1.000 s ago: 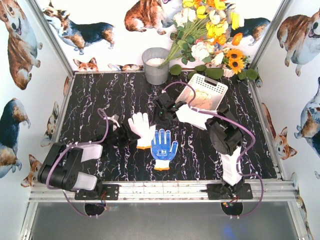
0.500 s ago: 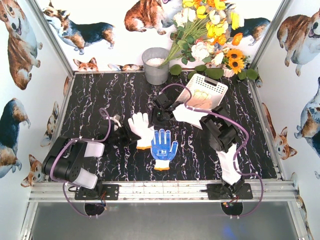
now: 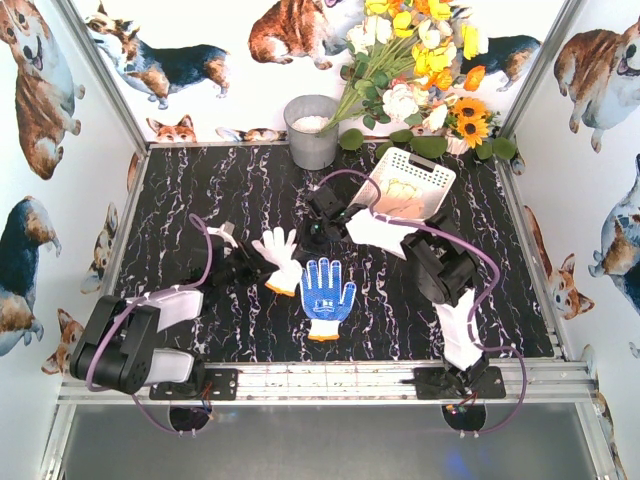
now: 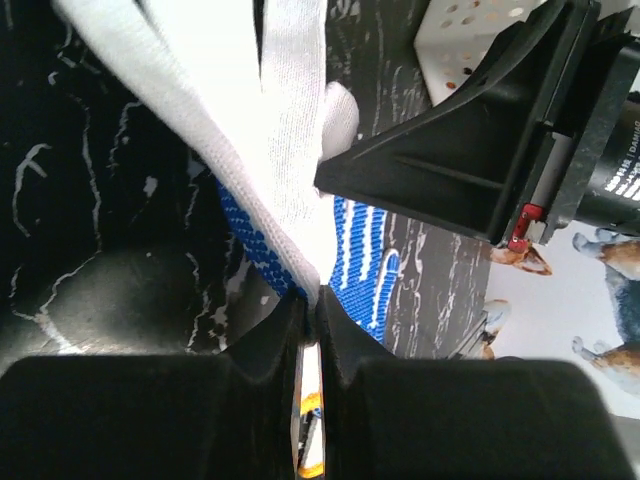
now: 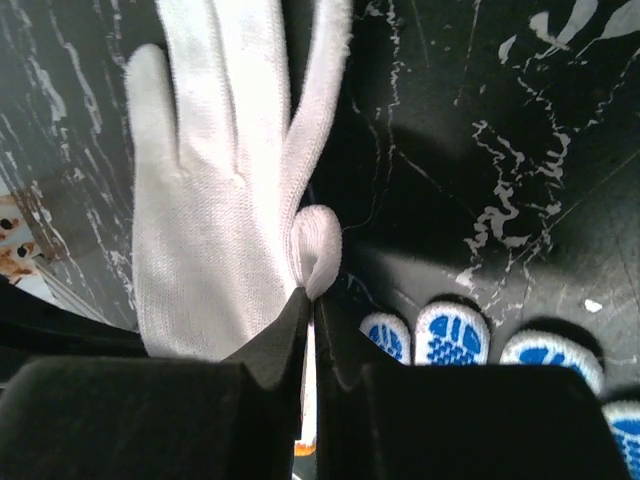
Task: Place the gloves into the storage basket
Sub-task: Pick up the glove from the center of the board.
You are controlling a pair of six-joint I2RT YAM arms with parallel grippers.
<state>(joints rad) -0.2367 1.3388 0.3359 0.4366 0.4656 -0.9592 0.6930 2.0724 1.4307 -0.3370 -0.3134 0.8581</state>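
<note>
A white glove (image 3: 281, 256) with an orange cuff is at the table's middle, held from both sides. My left gripper (image 3: 252, 266) is shut on its near edge (image 4: 290, 140), and the glove rises from the jaws (image 4: 310, 295). My right gripper (image 3: 310, 238) is shut on a fold at the glove's thumb (image 5: 318, 250), jaws pressed together (image 5: 310, 295). A blue glove with white dots (image 3: 326, 297) lies flat just right of it; it also shows in the left wrist view (image 4: 365, 260) and the right wrist view (image 5: 450, 335). The white storage basket (image 3: 432, 168) stands at the back right and holds cream gloves (image 3: 400, 196).
A grey metal bucket (image 3: 312, 130) stands at the back centre. A flower bouquet (image 3: 420, 70) leans over the basket's far side. The right gripper's black body (image 4: 500, 140) sits close to the left gripper. Purple cables loop over both arms.
The left gripper has pulled the white glove's cuff end a little left and up; the glove now looks narrower and bunched. The left elbow has swung outward. The right gripper has shifted slightly left.
</note>
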